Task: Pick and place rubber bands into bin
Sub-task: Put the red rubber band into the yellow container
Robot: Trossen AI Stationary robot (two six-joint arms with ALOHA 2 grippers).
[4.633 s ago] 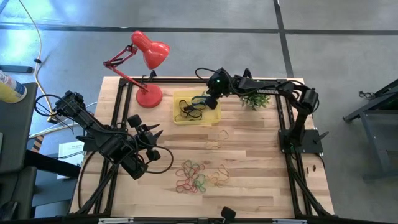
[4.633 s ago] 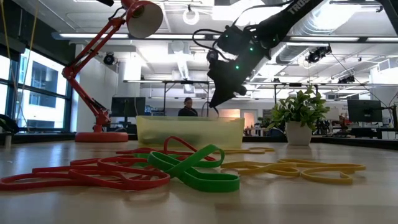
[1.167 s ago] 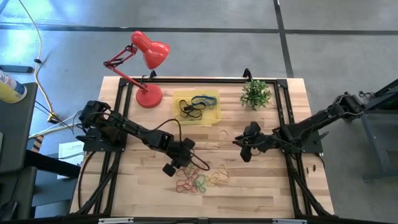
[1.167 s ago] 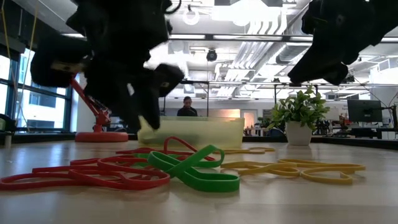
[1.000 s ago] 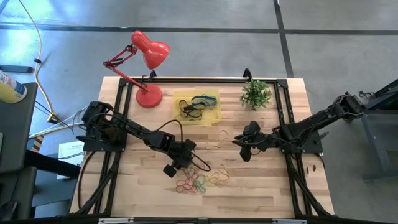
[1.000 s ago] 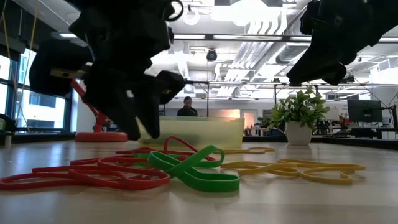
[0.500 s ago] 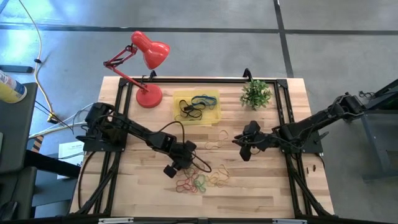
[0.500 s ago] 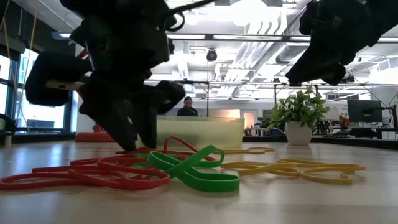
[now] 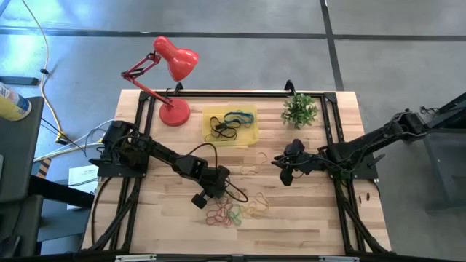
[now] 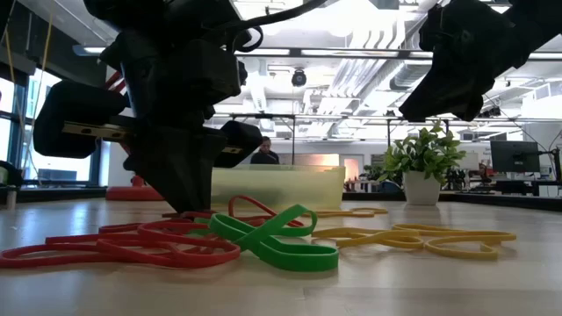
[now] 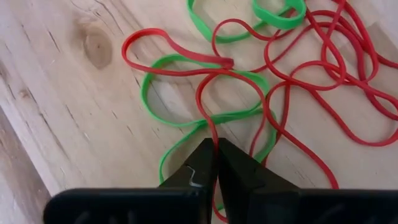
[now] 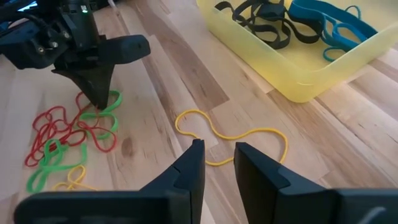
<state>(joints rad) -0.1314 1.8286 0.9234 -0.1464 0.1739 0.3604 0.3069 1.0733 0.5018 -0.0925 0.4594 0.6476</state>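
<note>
Wood surface (image 9: 306, 211), office room behind in low view, a person far back. Left claw (image 11: 216, 163) is down at the pile of red and green bands (image 9: 227, 213) near the front middle, fingers pinched tight on a red band (image 11: 208, 118) that runs up between the tips. Right claw (image 12: 217, 163) hovers above the surface toward the right, over a yellow band (image 12: 233, 138) lying loose near the bin; fingers a narrow gap apart, nothing between them. Bin (image 9: 231, 136) sits at the back, just right of the lamp (image 9: 172, 73), holding black bands (image 12: 258, 20) and blue bands (image 12: 329, 22). More yellow bands (image 10: 421, 239) lie right of the pile. Plant (image 9: 300, 110) stands at the back right.
</note>
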